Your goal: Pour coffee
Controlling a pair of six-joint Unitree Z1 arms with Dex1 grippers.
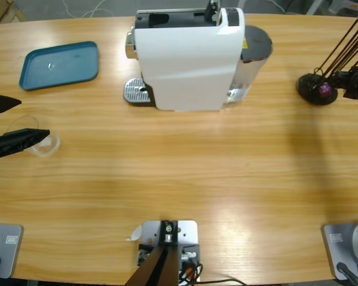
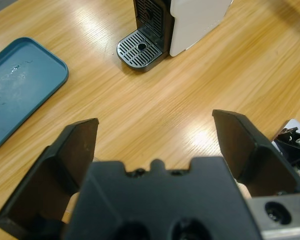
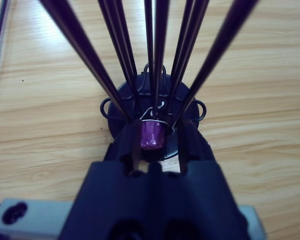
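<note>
Purple capsule [image 3: 151, 135] is sitting at the base of the wire rack [image 3: 152, 107], with the right gripper [image 3: 154, 142] closing round it. Lift should be straight. Left gripper [image 1: 21, 122], jaws apart, is above the table near the empty-looking glass [image 1: 37, 138].

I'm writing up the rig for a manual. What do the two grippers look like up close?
Both are matte black. The left gripper has two broad, wedge-shaped jaws rising from a blocky black body with round holes, and a silver-grey plate beside it. The right gripper has the same black body on a silver-grey wrist plate.
</note>
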